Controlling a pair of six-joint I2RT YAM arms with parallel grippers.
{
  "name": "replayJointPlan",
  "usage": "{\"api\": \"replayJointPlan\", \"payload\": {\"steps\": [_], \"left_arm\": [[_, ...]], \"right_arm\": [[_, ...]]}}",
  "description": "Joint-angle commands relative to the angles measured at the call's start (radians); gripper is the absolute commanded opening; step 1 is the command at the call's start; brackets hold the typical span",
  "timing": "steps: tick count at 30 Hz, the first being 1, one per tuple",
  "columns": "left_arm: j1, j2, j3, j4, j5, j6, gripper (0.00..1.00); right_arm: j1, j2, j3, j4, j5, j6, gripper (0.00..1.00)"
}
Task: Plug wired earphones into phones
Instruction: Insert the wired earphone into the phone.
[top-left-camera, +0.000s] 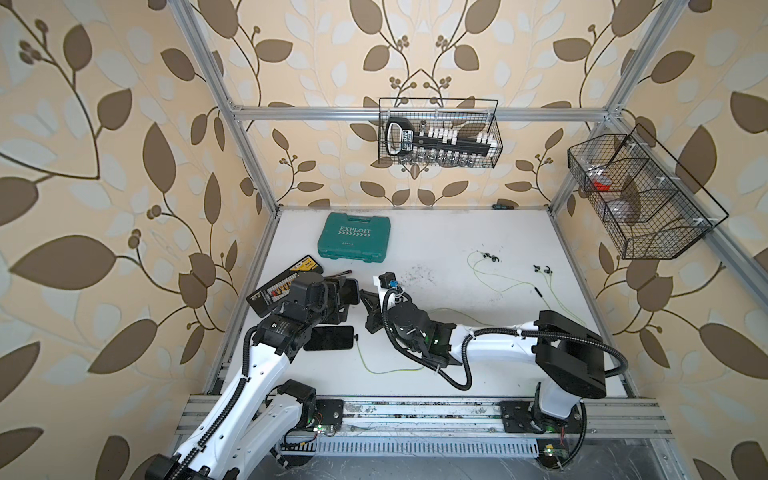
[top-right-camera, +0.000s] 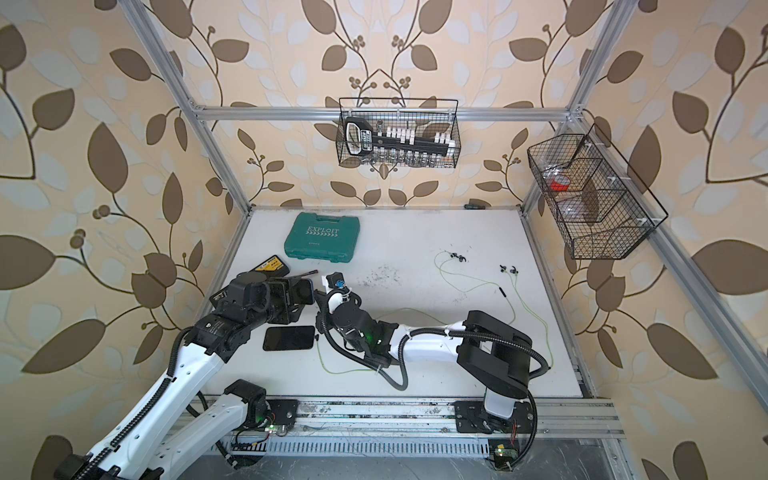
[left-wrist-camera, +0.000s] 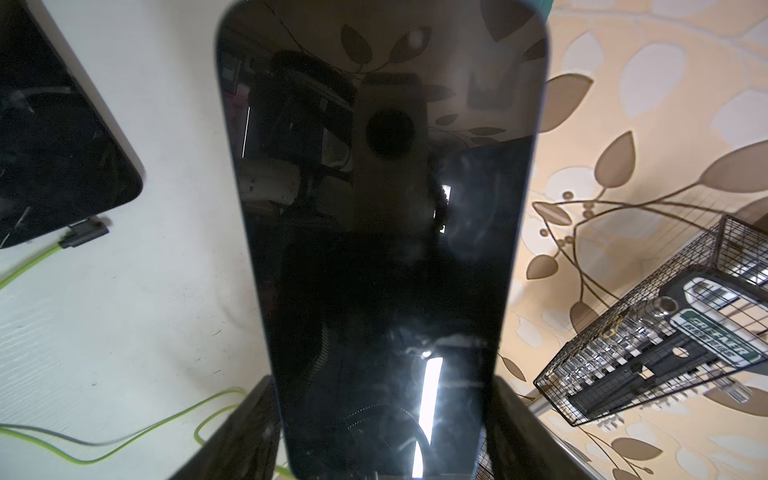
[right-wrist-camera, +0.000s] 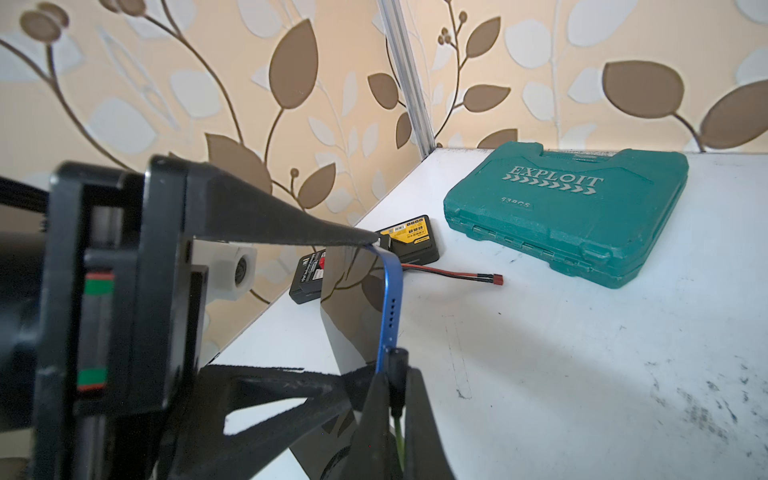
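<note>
We see left hand (left-wrist-camera: 382, 449) clamping raised phone (left-wrist-camera: 382, 228) | right hand (right-wrist-camera: 397, 399) pinching earphone plug (right-wrist-camera: 397, 374) at its blue edge | second phone (top-right-camera: 289, 338) lower-centre on bench (top-right-camera: 415, 257)

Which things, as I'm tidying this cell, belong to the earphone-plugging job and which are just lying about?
In the job: lifted phone in the left gripper; plug in the right gripper; flat phone with its earphone cable plugged in; earbuds.
Lying about: teal case; black tray; red-and-black wire; back basket; side basket.
</note>
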Motion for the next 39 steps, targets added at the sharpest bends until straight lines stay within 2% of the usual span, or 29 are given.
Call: {"api": "replayJointPlan", "payload": {"steps": [1,12,21,27,37,39], "left_arm": [[-0.017,-0.009,0.024,0.066,0.054,0.018,0.71],[-0.033,-0.008,0.028,0.077,0.065,0.025,0.71],[-0.040,0.006,0.014,0.059,0.035,0.038,0.71],[-0.040,0.021,0.005,0.018,-0.033,0.047,0.71],[-0.040,0.025,-0.009,-0.017,-0.110,0.050,0.71],[-0.040,0.032,-0.008,-0.017,-0.115,0.051,0.71]], "right_arm": [[0.019,0.025,0.048,-0.022,-0.051,-0.006,0.00],[-0.007,0.081,0.153,-0.152,-0.180,0.038,0.00],[-0.017,0.053,0.145,-0.184,-0.250,0.056,0.00],[-0.034,0.008,0.116,-0.205,-0.269,0.089,0.09],[-0.079,-0.089,0.041,-0.233,-0.340,0.156,0.44],[-0.089,-0.101,0.046,-0.264,-0.351,0.168,0.45]]}}
